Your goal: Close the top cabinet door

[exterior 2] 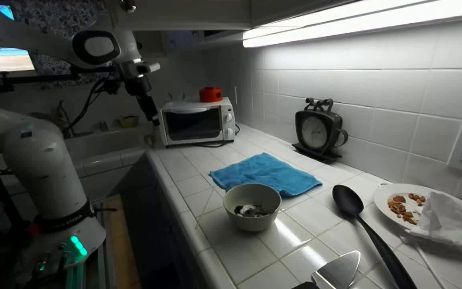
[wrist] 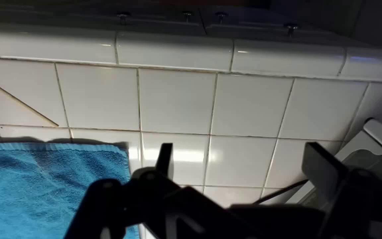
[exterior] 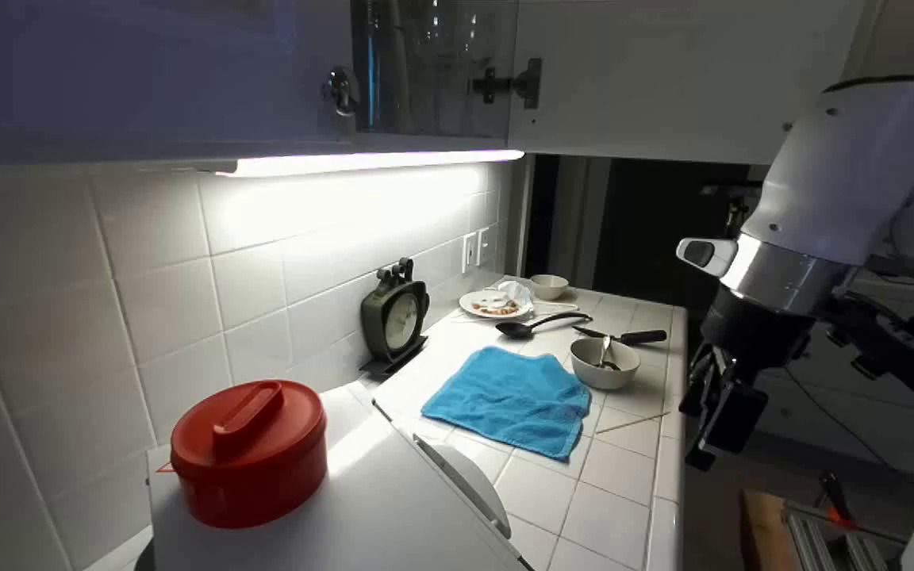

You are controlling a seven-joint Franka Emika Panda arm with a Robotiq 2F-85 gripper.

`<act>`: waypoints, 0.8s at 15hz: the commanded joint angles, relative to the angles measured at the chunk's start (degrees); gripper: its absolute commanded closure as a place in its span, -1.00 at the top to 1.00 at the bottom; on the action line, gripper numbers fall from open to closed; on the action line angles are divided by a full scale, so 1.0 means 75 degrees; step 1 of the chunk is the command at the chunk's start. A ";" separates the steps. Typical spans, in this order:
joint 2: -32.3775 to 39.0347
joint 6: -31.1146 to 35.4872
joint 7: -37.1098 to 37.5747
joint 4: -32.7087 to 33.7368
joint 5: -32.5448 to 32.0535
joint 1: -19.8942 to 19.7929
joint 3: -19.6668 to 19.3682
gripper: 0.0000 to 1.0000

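Nearest in the wrist view, the fingers [wrist: 320,172] are spread apart, nothing held. Beyond, at lower left, a blue towel [wrist: 45,189] is laid on the counter [wrist: 176,99]. At upper right of an exterior view, the top cabinet door [exterior: 663,79] is seen swung open, clear of the fingers; the closing seems wholly left to be done.
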 commanded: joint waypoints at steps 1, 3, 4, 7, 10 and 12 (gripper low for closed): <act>0.0013 -0.0024 -0.0010 0.0006 0.0004 -0.0014 0.0005 1.00; 0.0034 -0.0024 -0.0010 -0.0002 0.0004 -0.0014 0.0004 1.00; 0.0034 -0.0024 -0.0010 -0.0003 0.0004 -0.0014 0.0004 1.00; 0.0034 -0.0024 -0.0010 -0.0003 0.0004 -0.0014 0.0004 1.00; 0.0142 0.0189 -0.0022 0.0313 -0.0341 -0.0162 0.0191 1.00; -0.0018 -0.0005 0.0065 0.0705 -0.0490 -0.0113 0.0356 1.00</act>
